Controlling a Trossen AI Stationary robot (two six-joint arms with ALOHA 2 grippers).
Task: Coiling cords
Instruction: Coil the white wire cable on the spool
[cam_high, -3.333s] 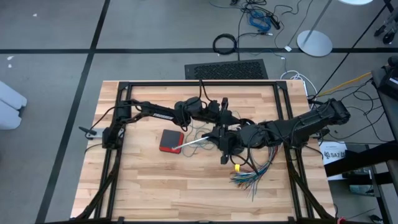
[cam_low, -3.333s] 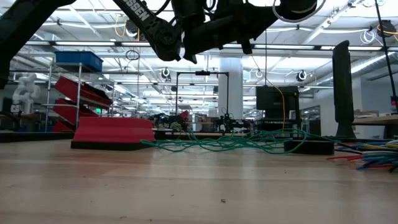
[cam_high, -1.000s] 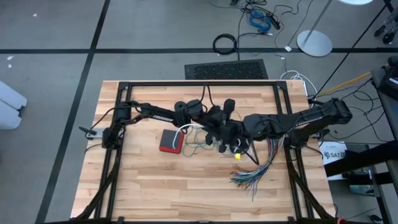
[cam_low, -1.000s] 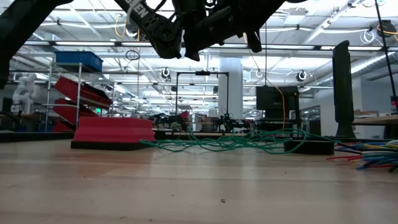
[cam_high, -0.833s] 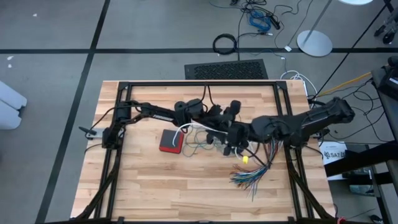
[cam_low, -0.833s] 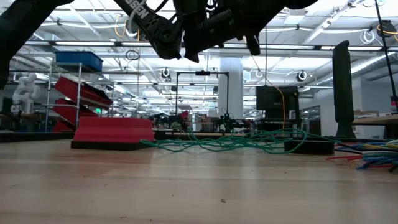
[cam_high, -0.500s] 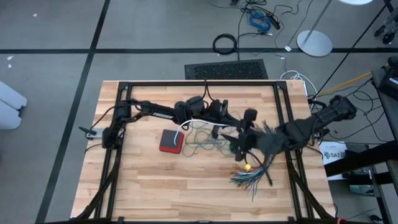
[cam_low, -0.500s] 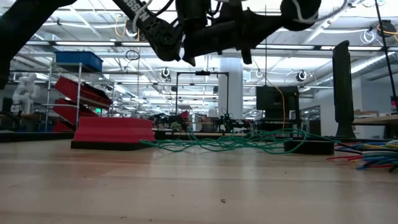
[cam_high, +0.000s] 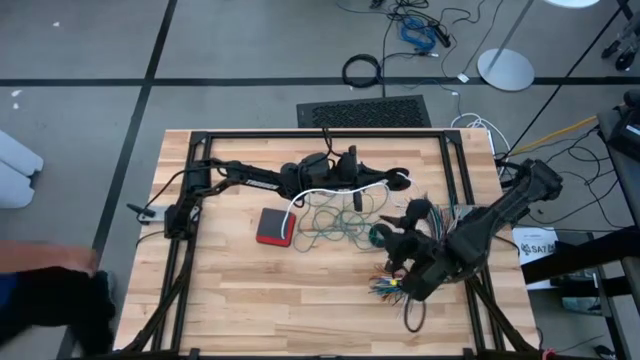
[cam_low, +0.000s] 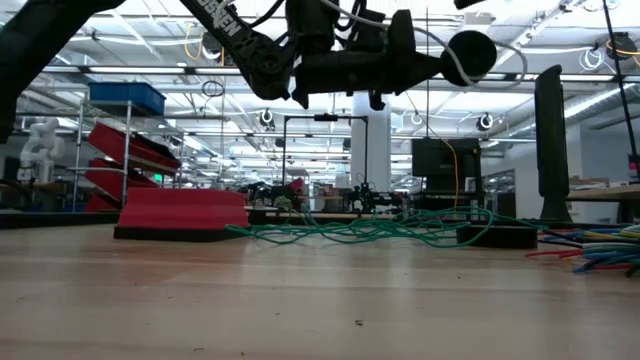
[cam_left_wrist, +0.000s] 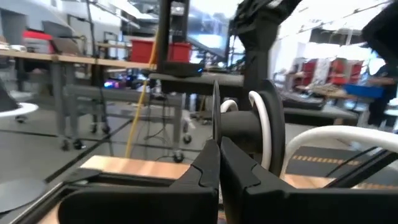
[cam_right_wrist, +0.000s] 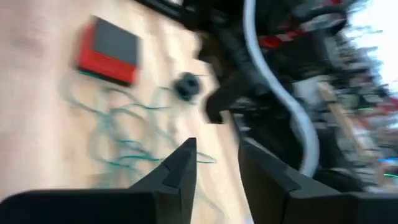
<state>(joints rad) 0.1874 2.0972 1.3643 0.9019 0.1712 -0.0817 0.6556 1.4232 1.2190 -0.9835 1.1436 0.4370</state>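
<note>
Your left gripper (cam_left_wrist: 214, 146) is pinched shut, raised above the middle of the table (cam_high: 240, 300), with the white cord (cam_high: 318, 192) wound on a black spool and the spool's thin rim caught between the fingers. Your right gripper (cam_right_wrist: 214, 163) hangs near the table's right side over the bundle of coloured wires (cam_high: 395, 290), fingers partly apart and empty. The green cord (cam_high: 335, 222) lies in a loose tangle on the wood between the red box (cam_high: 276, 226) and a small black ring (cam_high: 381, 235).
</note>
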